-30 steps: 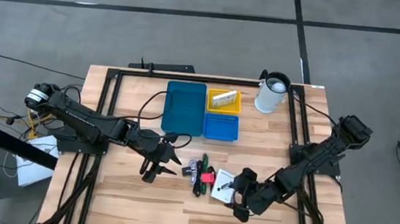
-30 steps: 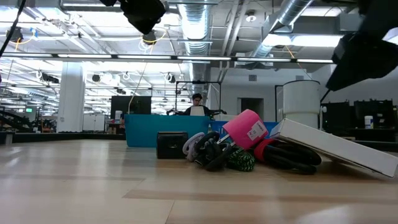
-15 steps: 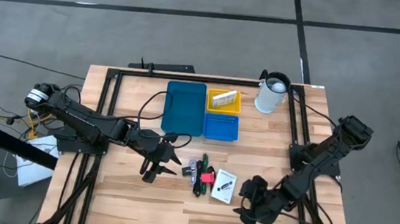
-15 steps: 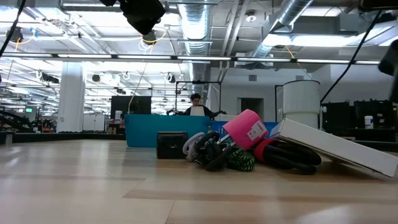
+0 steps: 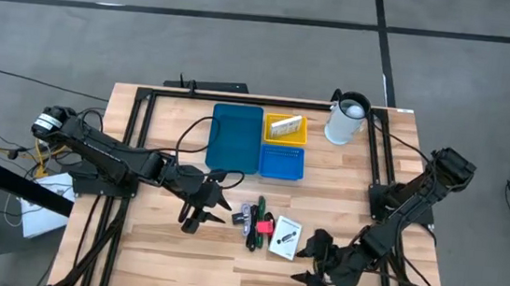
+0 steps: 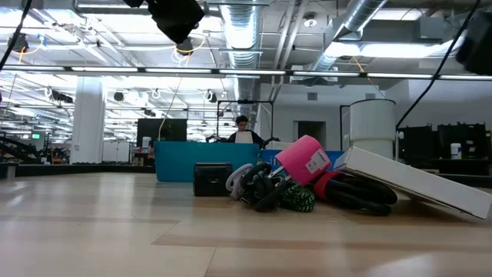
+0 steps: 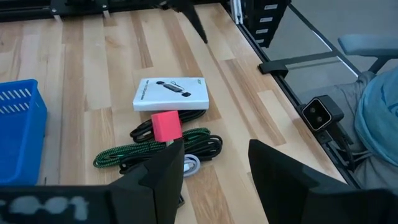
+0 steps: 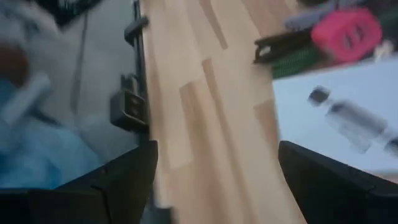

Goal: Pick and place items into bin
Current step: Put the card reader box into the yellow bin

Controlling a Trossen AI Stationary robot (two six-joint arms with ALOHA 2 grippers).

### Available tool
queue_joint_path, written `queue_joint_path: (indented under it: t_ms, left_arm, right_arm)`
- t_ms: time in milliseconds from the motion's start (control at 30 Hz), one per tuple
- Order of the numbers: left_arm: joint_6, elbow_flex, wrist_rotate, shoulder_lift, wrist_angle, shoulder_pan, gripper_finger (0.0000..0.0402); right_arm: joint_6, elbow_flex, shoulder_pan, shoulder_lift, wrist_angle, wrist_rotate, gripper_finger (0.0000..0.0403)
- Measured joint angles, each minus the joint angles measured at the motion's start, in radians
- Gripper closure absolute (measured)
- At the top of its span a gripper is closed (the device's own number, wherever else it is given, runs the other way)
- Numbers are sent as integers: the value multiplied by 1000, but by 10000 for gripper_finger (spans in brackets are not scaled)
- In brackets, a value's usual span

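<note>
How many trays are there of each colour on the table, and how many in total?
Teal-blue tray: 1
Yellow tray: 1
Bright blue tray: 1
Total: 3 trays, standing side by side as one block.

overhead, table-level and wrist views share the white box (image 5: 285, 237).

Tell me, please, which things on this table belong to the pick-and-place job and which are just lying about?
Job: white box, red piece, green cable, teal tray, yellow tray, blue tray.

Lying about: white jug, black bar.
</note>
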Motion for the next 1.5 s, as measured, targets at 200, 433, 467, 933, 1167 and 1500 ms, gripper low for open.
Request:
queue_joint_path:
  t_ms: [200, 433, 467, 933, 1167, 1500]
  left_arm:
    - [-7, 0, 0, 0, -6, 0, 233]
    - [-29, 0, -6, 0, -9, 0, 233]
    - [-33, 0, -6, 0, -11, 0, 233]
    - [-45, 0, -7, 0, -16, 0, 233]
    - [-45, 0, -7, 0, -16, -1, 233]
    - [-45, 0, -8, 0, -14, -1, 233]
  right_arm:
    - [-195, 0, -43, -50, -71, 109, 76]
    - [-534, 0, 174, -260, -217, 604, 76]
    - [-573, 0, 211, -280, -241, 648, 76]
    - [-256, -93, 335, 6, -238, 896, 76]
    - [-209, -92, 340, 118, -261, 733, 76]
    - [-52, -92, 238, 143, -312, 532, 76]
